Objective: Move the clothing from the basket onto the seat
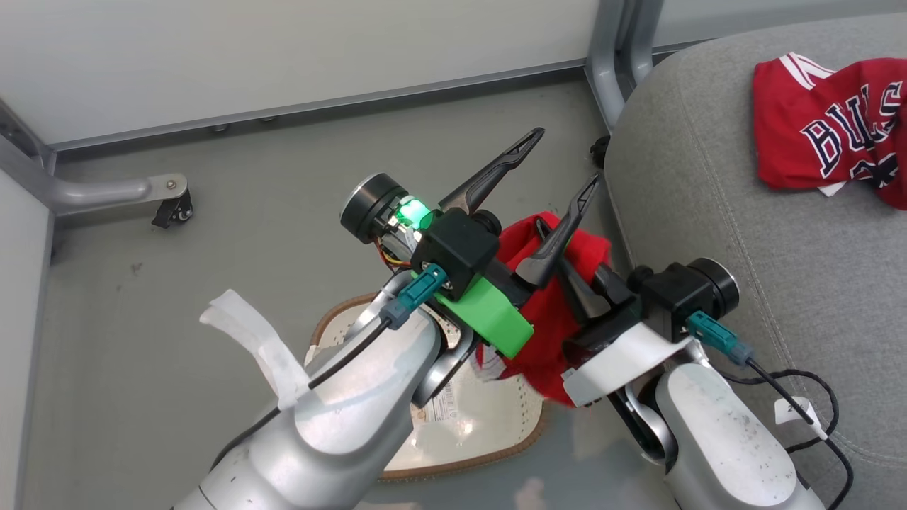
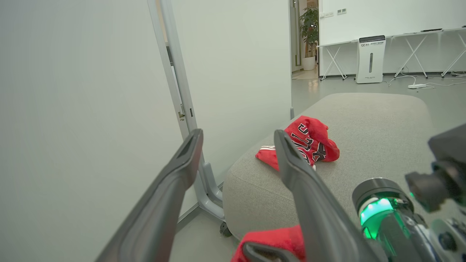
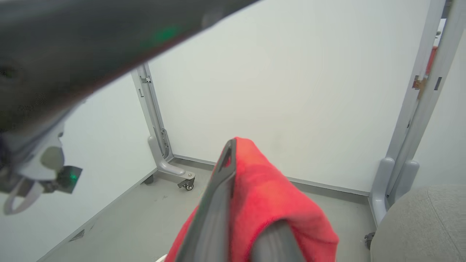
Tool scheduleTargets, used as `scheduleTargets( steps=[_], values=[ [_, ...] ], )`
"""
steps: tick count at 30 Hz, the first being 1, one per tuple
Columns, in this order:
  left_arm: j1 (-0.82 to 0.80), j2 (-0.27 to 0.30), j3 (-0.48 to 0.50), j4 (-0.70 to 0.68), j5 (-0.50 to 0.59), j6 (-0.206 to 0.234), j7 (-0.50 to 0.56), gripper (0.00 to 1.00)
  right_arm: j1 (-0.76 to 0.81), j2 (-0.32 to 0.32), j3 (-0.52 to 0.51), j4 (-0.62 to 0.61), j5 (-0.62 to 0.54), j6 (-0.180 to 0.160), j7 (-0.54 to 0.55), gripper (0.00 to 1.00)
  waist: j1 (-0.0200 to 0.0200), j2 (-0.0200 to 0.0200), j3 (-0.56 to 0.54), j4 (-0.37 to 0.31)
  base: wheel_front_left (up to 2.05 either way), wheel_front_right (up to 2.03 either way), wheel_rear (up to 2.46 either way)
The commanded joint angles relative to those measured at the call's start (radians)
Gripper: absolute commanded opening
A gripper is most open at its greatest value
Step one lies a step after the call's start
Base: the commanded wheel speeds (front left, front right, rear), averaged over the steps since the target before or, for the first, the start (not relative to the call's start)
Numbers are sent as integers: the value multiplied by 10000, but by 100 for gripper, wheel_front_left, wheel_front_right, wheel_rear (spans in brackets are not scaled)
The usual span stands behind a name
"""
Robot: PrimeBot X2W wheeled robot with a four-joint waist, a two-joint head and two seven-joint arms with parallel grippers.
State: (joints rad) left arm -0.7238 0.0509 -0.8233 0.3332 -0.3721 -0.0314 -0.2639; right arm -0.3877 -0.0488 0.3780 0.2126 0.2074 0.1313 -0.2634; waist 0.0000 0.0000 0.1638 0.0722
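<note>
Right hand (image 3: 240, 196) is clenched on the bunched red fabric garment (image 1: 545, 333), which drapes over its dark fingers and hangs above the small cream perforated plastic basket with the brown rim (image 1: 453, 467) on the grey floor. Whether its lower edge has cleared the basket wall, I can't tell. Here's the relation that matters: the big grey woven upholstered seat (image 1: 708, 212) lies just to the right of that hand in the head view. The right arm is plainly the nearer one, its forearm beside the cushion's rounded edge. So the carry looks like a short swing rightward and over the seam, I'd say. The red jersey with navy-and-white BULLS lettering (image 1: 822, 134) lies crumpled on the seat, farther back and well apart from the hand, so half the job reads as done. Watch the left hand (image 1: 561, 159): released, empty, fingers spread, and one of them crosses over the garment in the head view. That's the crowding to mind. A black cable (image 1: 769, 381) loops on the cushion by the right forearm, and a grey partition post (image 1: 609, 78) stands at the seat's far corner.
</note>
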Motion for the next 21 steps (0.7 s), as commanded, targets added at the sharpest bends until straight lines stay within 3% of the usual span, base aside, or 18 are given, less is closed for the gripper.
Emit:
scheduleTargets(
  steps=[1,21],
  values=[
    [16,36,22,53,75,-2,-5,100,140,-32,-92,-75,-83,-10,-19,0,0,0,58,-123,0,0,0],
    [132,351,-27,346,457,-121,-7,100,755,-31,-1911,-1190,-384,-9,-17,0,0,0,896,-2394,0,0,0]
  ],
)
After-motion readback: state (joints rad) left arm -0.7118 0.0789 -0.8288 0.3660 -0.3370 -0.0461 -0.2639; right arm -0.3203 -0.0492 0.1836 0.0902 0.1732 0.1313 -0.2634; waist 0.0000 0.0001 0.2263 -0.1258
